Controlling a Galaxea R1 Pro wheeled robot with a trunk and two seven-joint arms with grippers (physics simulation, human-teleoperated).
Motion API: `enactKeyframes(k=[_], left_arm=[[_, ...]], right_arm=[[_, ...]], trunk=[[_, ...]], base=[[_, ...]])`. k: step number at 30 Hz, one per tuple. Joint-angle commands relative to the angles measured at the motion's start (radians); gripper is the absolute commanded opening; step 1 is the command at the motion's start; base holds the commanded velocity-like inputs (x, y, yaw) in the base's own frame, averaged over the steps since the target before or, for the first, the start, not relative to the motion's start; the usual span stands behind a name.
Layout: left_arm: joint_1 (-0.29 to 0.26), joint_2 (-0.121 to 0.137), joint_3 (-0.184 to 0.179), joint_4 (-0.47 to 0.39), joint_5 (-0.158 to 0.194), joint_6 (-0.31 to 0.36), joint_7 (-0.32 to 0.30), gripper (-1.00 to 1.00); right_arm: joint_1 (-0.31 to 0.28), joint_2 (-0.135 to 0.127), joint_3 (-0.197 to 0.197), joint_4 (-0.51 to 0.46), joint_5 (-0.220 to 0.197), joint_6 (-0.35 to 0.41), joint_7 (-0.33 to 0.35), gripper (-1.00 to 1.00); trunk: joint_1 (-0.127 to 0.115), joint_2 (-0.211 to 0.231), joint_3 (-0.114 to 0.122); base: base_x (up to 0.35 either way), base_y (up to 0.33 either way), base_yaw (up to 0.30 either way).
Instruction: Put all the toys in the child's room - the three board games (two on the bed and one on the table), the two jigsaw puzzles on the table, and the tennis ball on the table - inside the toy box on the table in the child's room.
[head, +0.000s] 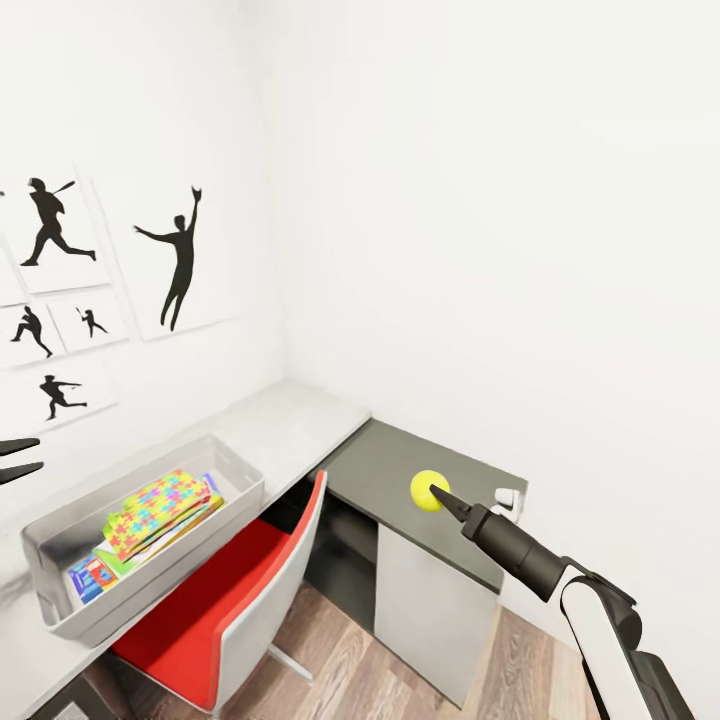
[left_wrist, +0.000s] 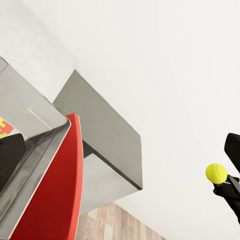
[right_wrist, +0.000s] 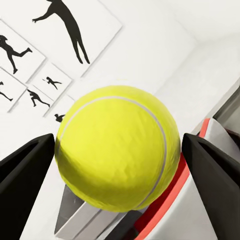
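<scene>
A yellow tennis ball (head: 427, 488) hangs in the air above the dark grey desk (head: 385, 462), and my right gripper (head: 438, 494) is shut on it. Close up in the right wrist view, the ball (right_wrist: 117, 147) sits between the two black fingers (right_wrist: 25, 170). It appears again as the small ball (left_wrist: 216, 173) in the left wrist view. The grey toy box (head: 150, 585) stands on the light table (head: 295, 420) to the left, holding a colourful jigsaw box (head: 160, 508) and other flat boxes (head: 90, 578). At the view's left edge my left gripper (head: 15, 460) is open, beside the box's left end.
A red chair (head: 225, 590) is tucked under the table in front of the toy box. The white wall carries black silhouette posters (head: 180, 255). The desk meets the table in the room's corner. Wooden floor (head: 400, 680) lies below.
</scene>
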Motion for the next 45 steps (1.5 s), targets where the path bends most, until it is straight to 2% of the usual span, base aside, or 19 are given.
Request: enactKeyframes(k=[1, 17, 23, 26, 27, 28, 29, 30, 31, 32, 34, 35, 37, 38, 40, 43, 45], left_arm=[[-0.002, 0.001, -0.008, 0.001, 0.005, 0.011, -0.005, 1.0], [-0.002, -0.001, -0.008, 0.001, 0.005, 0.011, -0.005, 1.0], [-0.002, -0.009, -0.008, 0.001, 0.005, 0.01, -0.005, 1.0], [-0.002, -0.014, -0.008, 0.001, 0.005, 0.011, -0.005, 1.0], [-0.002, -0.016, -0.008, 0.001, 0.005, 0.011, -0.005, 1.0], [-0.002, -0.017, -0.009, 0.001, 0.004, 0.011, -0.005, 1.0], [-0.002, -0.018, -0.009, 0.0, 0.004, 0.011, -0.005, 1.0], [-0.002, -0.018, -0.009, 0.0, 0.004, 0.011, -0.005, 1.0], [-0.002, -0.018, -0.009, 0.001, 0.004, 0.011, -0.005, 1.0], [-0.002, -0.019, -0.01, 0.0, 0.004, 0.011, -0.005, 1.0], [-0.002, -0.019, -0.01, 0.001, 0.004, 0.01, -0.005, 1.0], [-0.002, -0.019, -0.01, 0.001, 0.004, 0.01, -0.005, 1.0], [-0.002, -0.019, -0.009, 0.001, 0.004, 0.01, -0.005, 1.0], [-0.002, -0.019, -0.009, 0.001, 0.004, 0.01, -0.005, 1.0], [-0.002, -0.019, -0.009, 0.001, 0.004, 0.01, -0.005, 1.0], [-0.002, -0.019, -0.008, 0.001, 0.004, 0.011, -0.005, 1.0], [-0.002, -0.019, -0.008, 0.001, 0.004, 0.01, -0.005, 1.0]], right_arm=[[-0.001, 0.0, -0.002, -0.001, -0.005, 0.008, 0.001, -1.0], [-0.001, -0.001, -0.003, -0.001, -0.005, 0.007, 0.0, -1.0], [-0.007, 0.008, -0.005, -0.003, -0.004, 0.02, -0.043, -1.0], [-0.069, 0.011, -0.004, -0.004, -0.005, 0.088, -0.125, -1.0], [-0.126, 0.015, -0.002, -0.002, -0.005, 0.146, -0.193, -1.0], [-0.156, 0.018, 0.0, 0.0, -0.005, 0.177, -0.235, -1.0], [-0.212, 0.024, 0.003, 0.001, -0.007, 0.233, -0.33, -1.0], [-0.238, 0.029, 0.004, 0.002, -0.01, 0.256, -0.381, -1.0], [-0.284, 0.041, 0.008, 0.002, -0.014, 0.293, -0.483, -1.0], [-0.307, 0.05, 0.01, 0.003, -0.016, 0.307, -0.533, -1.0], [-0.413, 0.1, 0.023, 0.01, -0.021, 0.346, -0.712, -1.0], [-0.442, 0.113, 0.028, 0.018, -0.021, 0.355, -0.75, -1.0], [-0.555, 0.152, 0.056, 0.095, -0.022, 0.38, -0.87, -1.0], [-0.582, 0.158, 0.063, 0.124, -0.023, 0.382, -0.892, -1.0], [-0.677, 0.182, 0.095, 0.246, -0.022, 0.381, -0.954, -1.0], [-0.731, 0.209, 0.133, 0.325, -0.016, 0.38, -0.994, -1.0], [-0.747, 0.213, 0.157, 0.347, -0.012, 0.379, -1.008, -1.0]], trunk=[[0.001, -0.002, -0.002], [0.001, -0.002, -0.002], [0.001, -0.002, -0.002], [0.001, -0.002, -0.002], [0.001, -0.002, -0.002], [0.001, -0.002, -0.002], [0.001, -0.002, -0.002], [0.001, -0.002, -0.002], [0.001, -0.002, -0.002], [0.001, -0.002, -0.002], [0.001, -0.002, -0.002], [0.001, -0.002, -0.002], [0.001, -0.002, -0.002], [0.001, -0.002, -0.002], [0.001, -0.002, -0.002], [0.001, -0.002, -0.002], [0.001, -0.002, -0.002]], base=[[0.0, -0.006, 0.059], [0.0, -0.001, 0.007], [0.0, 0.0, 0.0], [0.0, 0.0, 0.0], [0.0, 0.0, 0.0], [0.0, 0.0, 0.0], [0.0, 0.0, 0.0], [0.0, 0.0, 0.0], [0.0, 0.0, 0.0], [0.0, 0.0, 0.0], [0.0, 0.0, 0.0], [0.0, 0.0, 0.0], [0.0, 0.0, 0.0], [0.0, 0.0, 0.0], [0.0, 0.0, 0.0], [0.0, 0.0, 0.0], [0.0, 0.0, 0.0]])
